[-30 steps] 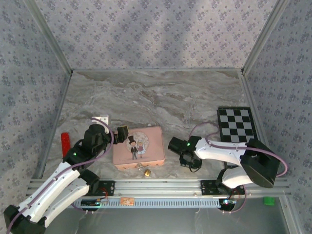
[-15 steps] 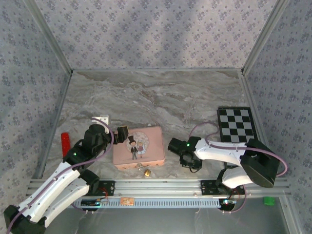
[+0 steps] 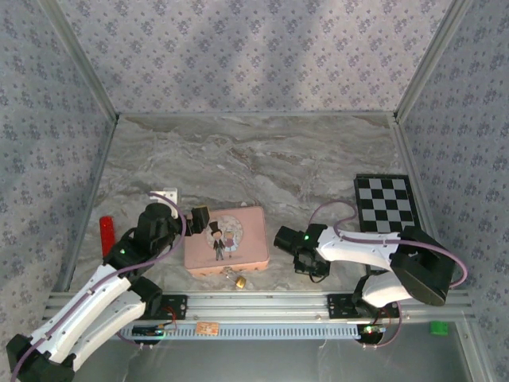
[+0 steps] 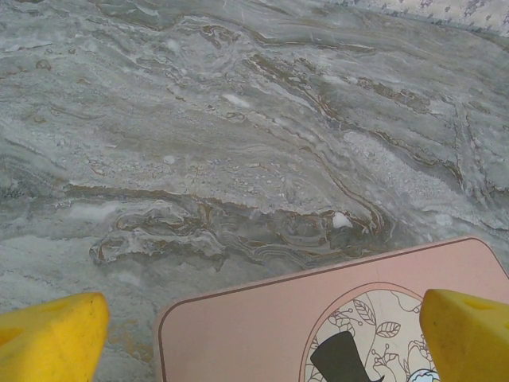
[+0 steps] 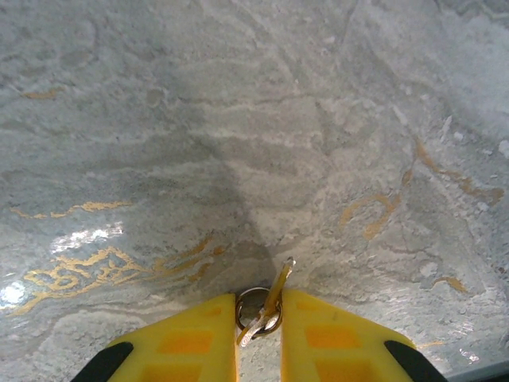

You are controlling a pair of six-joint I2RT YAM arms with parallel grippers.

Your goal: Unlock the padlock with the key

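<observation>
**Top external view.** The pink tin [image 3: 231, 239] lies flat on the table [image 3: 262, 159], close to the near edge and slightly left of the middle. The padlock [image 3: 239, 281] lies on the table just beside the tin's near side, between the tin and the near edge. The left pincer [image 3: 199, 218] sits at the tin's far-left corner. The right pincer [image 3: 310, 269] is low over the table to the right of the tin, apart from it and from the padlock. A checkered board [image 3: 384, 203] lies by the right edge. A red object [image 3: 106, 235] lies by the left edge, with a small white object [image 3: 165, 193] farther in from it.

**Left wrist view.** The left pincer [image 4: 258, 342] stands fully open. Its two yellow fingertips [image 4: 48, 338] are spread far apart over the tin's [image 4: 238, 334] far edge, and nothing is between them. The tin's lid shows a top-hat illustration. Bare table [image 4: 238, 143] extends beyond the tin.

**Right wrist view.** The right pincer [image 5: 258, 338] is closed to a narrow gap but does not yet grip the key [image 5: 275, 288]. The key and its small ring [image 5: 256, 312] sit between the yellow fingertips [image 5: 199, 338]. The key's blade projects forward out of the pincer, with its tip at or just above the table [image 5: 238, 119] surface; contact cannot be confirmed.
</observation>
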